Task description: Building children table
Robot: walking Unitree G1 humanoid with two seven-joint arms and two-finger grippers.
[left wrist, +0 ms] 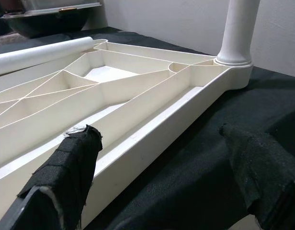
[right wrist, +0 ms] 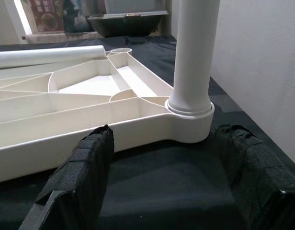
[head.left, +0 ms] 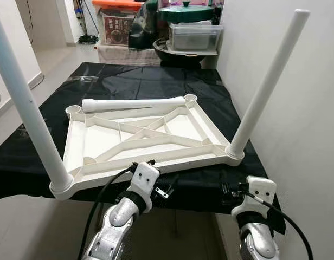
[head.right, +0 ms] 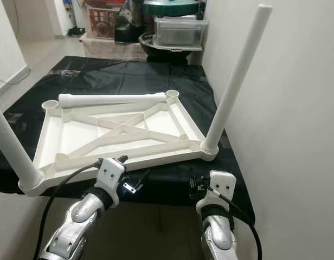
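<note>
On black-draped bench (head.left: 210, 86): upturned white plastic tabletop (head.left: 140, 138), two legs fitted, loose leg (head.left: 133, 104) lying across far edge. Likely light, rigid, slick; grasp leg mid-shaft. Left hand (left wrist: 162, 167) and right hand (right wrist: 162, 177) open, empty.

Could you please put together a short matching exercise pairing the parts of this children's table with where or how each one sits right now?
Things:
1. Table top
2. Loose leg
3. Right near leg
4. Far left socket

States:
A. Standing upright in a corner socket beside the wall
B. Lying flat along the far edge of the frame
C. Upside down on the black sheet, ribs facing up
D. Open, with no leg fitted

Pairs: 1-C, 2-B, 3-A, 4-D
</note>
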